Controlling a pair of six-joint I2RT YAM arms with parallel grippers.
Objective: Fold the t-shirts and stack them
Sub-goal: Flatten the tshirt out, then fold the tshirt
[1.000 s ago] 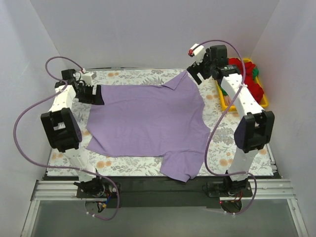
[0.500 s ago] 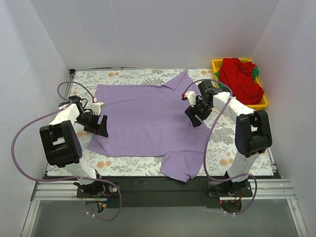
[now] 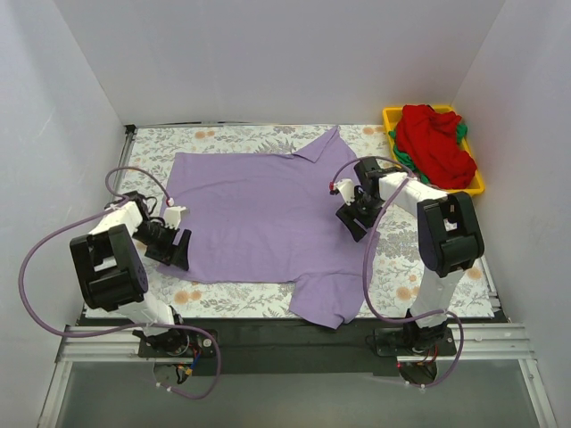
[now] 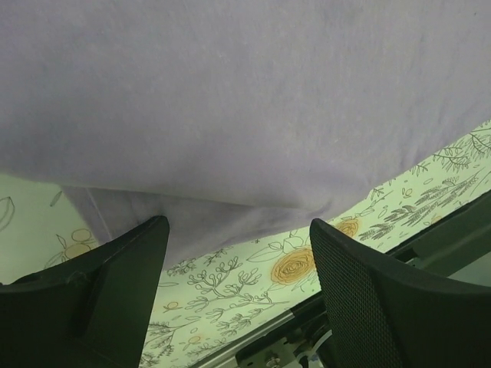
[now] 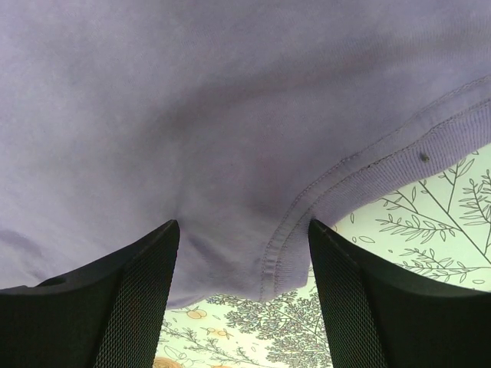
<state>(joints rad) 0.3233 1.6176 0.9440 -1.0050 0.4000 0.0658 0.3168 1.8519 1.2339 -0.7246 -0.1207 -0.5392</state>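
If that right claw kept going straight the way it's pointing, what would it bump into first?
Most likely the purple shirt: its stitched edge lies just ahead of the open right gripper, though depth is unclear.

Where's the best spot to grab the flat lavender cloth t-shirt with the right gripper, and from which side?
Take the lavender t-shirt by its stitched right edge, coming low from the right over the floral cloth. It lies flat, so only that doubled rim gives the right gripper a lip.

Lavender t-shirt [image 3: 268,214] on a cream cloth [image 3: 223,297] printed with orange-and-grey florals; red t-shirt [image 3: 434,143] and green t-shirt [image 3: 461,130] in a yellow tray [image 3: 390,114], far right corner.
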